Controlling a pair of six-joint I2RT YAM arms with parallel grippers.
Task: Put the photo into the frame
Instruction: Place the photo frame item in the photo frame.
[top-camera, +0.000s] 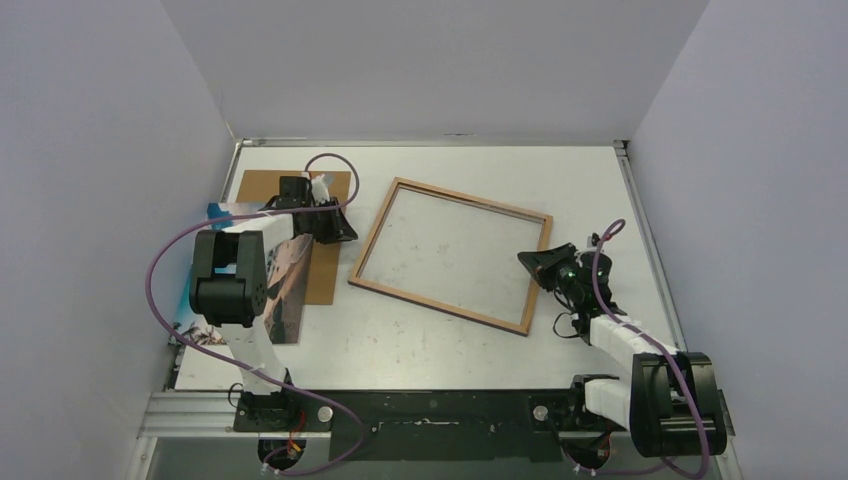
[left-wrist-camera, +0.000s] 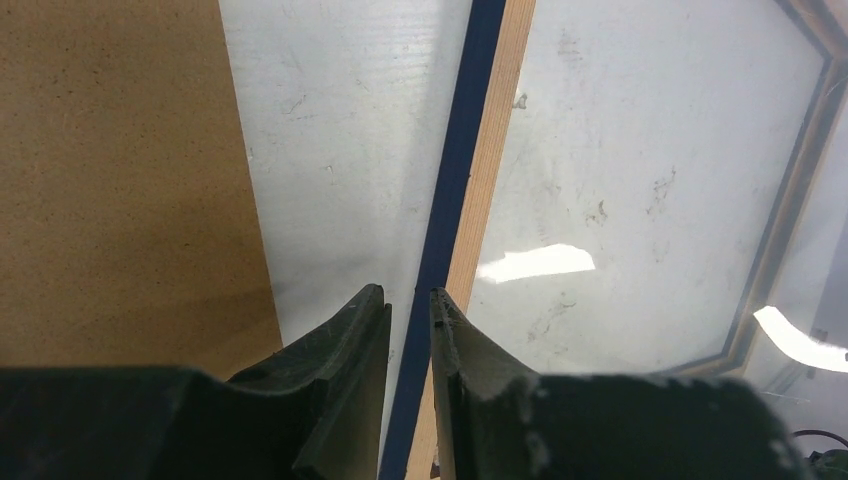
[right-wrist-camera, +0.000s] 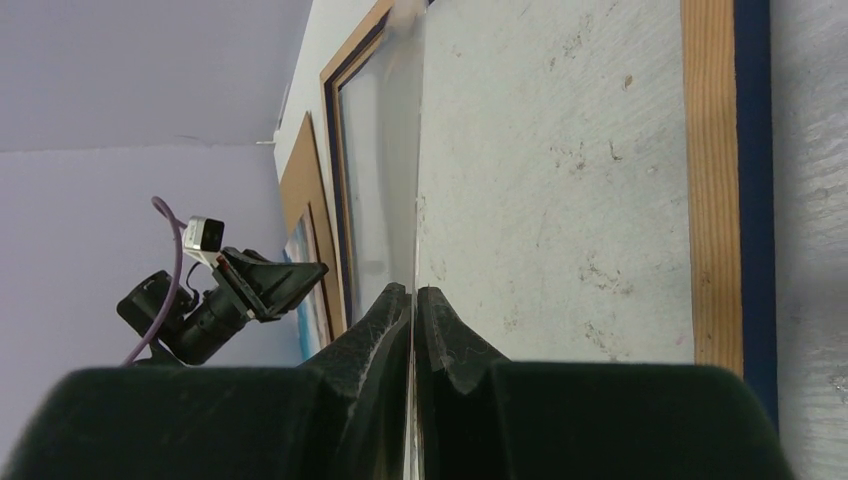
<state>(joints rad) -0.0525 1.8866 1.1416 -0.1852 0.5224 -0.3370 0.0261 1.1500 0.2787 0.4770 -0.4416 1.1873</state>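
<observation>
pale lilac walls (top-camera: 100, 150) box in a scuffed white counter (top-camera: 400, 340). the right hand (right-wrist-camera: 412, 292) is clenched, fingertips all but touching, on what looks like the thin edge of the clear pane (right-wrist-camera: 390, 200), which runs away from it as a fine line. around that pane lies the frame (top-camera: 440, 306), mid-counter and skewed, wood-brown back up, navy showing only along its outer rim. the left hand (left-wrist-camera: 408, 292) hangs by the frame's left rail with a narrow gap between its fingertips and nothing in them. beside it is the bare counter, then the brown board (left-wrist-camera: 110, 180). the photo (top-camera: 288, 285) lies at the counter's left edge, partly under the left arm and against the board, well apart from the frame. i judge the photo light, limp and easy to crease or smudge, so a pinch at one free corner or short edge would suit, sliding rather than bending it. the pane looks slick and brittle, and the frame stiff but thin, best held by a rail. no brand, label or writing can be read anywhere.
</observation>
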